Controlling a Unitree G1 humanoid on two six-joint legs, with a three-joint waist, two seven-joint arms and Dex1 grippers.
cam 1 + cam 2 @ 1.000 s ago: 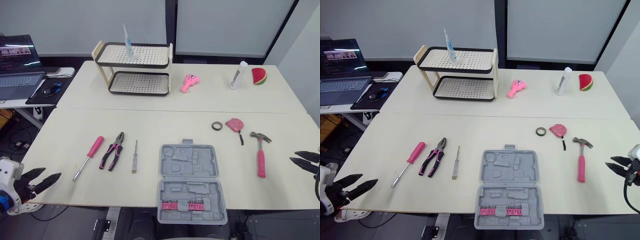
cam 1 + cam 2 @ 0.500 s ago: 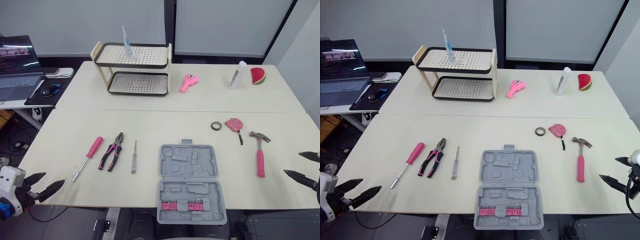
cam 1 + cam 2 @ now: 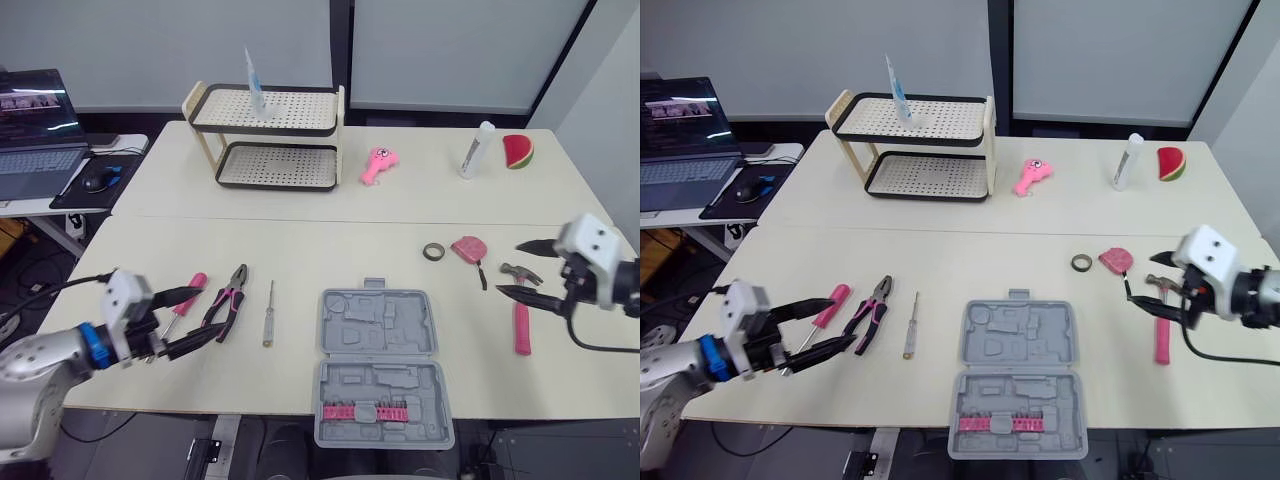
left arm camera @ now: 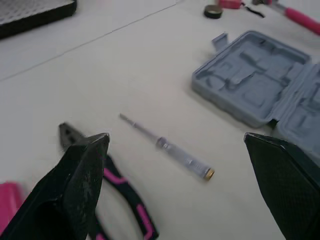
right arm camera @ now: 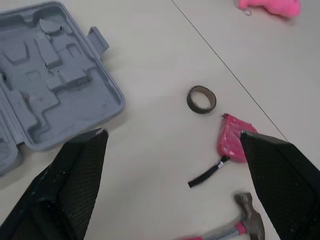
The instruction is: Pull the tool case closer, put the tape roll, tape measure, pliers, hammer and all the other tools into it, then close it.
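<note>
Your tool case lies open and flat at the middle of the tabletop's near edge. Its front half, with a row of pink bits, hangs slightly over that edge.

Toward the right edge, the tape roll and the pink tape measure sit just beside each other. The hammer lies near them, with its pink handle pointing at the near edge.

Toward the left edge lie three tools in a row. From the case outward they are a slim screwdriver, the pliers and a pink-handled screwdriver.

Your left arm reaches in over the near left corner, forearm low and pointing toward the case. The left claw is spread wide and holds nothing. It hovers over the pliers' handles and the pink-handled screwdriver.

Your right arm comes in from the right edge, pointing inward. The right claw is also spread wide and empty, with its fingertips over the hammer head and near the tape measure's strap.

For room to move, bare tabletop lies on both sides of the case, between it and the slim screwdriver and between it and the hammer. A wide bare band also runs across the middle. A two-tier rack, a pink toy, a white bottle and a watermelon slice stand along the far edge, well apart from the tools.
</note>
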